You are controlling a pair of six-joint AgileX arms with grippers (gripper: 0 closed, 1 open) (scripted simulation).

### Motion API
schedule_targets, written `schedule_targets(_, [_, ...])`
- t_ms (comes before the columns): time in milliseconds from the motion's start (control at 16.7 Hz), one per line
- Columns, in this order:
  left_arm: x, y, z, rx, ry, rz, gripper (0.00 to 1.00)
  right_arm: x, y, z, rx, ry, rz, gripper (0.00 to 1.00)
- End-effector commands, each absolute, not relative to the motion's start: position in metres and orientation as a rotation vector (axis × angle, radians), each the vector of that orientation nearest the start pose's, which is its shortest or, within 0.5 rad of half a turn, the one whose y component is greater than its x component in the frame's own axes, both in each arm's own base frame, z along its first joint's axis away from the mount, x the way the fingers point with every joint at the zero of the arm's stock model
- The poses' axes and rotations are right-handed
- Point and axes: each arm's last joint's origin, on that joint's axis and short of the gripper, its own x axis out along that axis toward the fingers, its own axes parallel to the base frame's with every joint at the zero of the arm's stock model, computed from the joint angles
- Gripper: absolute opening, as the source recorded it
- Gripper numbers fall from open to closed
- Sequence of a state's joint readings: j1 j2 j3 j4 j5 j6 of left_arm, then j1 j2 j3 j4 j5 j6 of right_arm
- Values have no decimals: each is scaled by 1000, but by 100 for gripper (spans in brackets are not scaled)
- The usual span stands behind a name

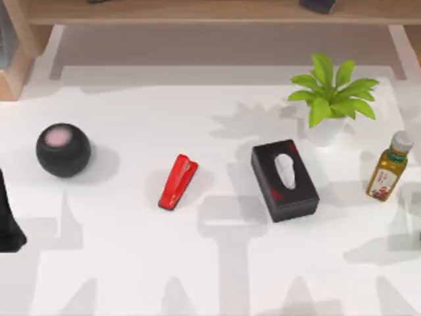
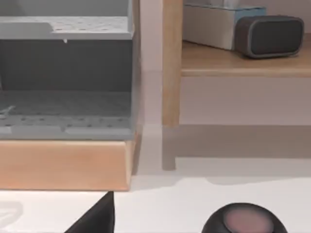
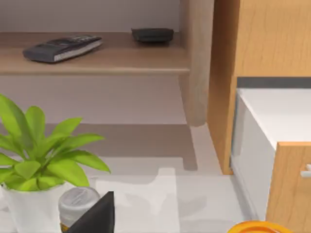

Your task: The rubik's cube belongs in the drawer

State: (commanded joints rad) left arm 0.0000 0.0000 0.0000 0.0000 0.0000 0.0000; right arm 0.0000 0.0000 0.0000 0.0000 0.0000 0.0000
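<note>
Searching comes first: no cube lies on the surface (image 1: 131,263) among the stapler (image 1: 177,182), tissue box (image 1: 284,180) and bottle (image 1: 389,168). Left hand (image 1: 10,220) sits at the left edge, grip unclear. Probably approach the open drawer (image 2: 63,104) slowly.

- a round black speaker (image 1: 63,150) with a pink top sits at the left of the white bench (image 1: 131,263).
- a red stapler (image 1: 177,182) lies near the middle.
- a black tissue box (image 1: 284,180) lies to its right.
- a green plant (image 1: 331,92) in a white pot stands behind the box.
- a bottle of oil (image 1: 389,167) stands at the far right.
- a dark remote (image 3: 62,47) lies on a wooden shelf (image 3: 97,60).
</note>
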Motion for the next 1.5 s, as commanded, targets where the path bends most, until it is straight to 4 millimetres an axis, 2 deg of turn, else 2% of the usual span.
schedule_targets(180, [106, -1, 160, 0, 0, 0, 100, 106, -1, 163, 0, -1, -1, 100])
schedule_targets(300, [106, -1, 160, 0, 0, 0, 100, 106, 0, 178, 0, -7, -2, 100])
schedule_targets(480, [106, -1, 160, 0, 0, 0, 100, 112, 3, 220, -1, -21, -5, 100])
schedule_targets(660, [106, -1, 160, 0, 0, 0, 100, 135, 10, 277, -2, -28, -6, 100])
schedule_targets(780, [106, -1, 160, 0, 0, 0, 100, 161, 18, 315, -4, -28, -4, 100])
schedule_targets(900, [106, -1, 160, 0, 0, 0, 100, 196, 31, 348, -5, -25, -2, 100])
schedule_targets(1080, [106, -1, 160, 0, 0, 0, 100, 258, 56, 380, -6, -15, 0, 100])
schedule_targets(1320, [106, -1, 160, 0, 0, 0, 100, 332, 94, 393, -5, -5, -2, 100])
schedule_targets(1500, [106, -1, 160, 0, 0, 0, 100, 367, 115, 391, -2, -3, -6, 100])
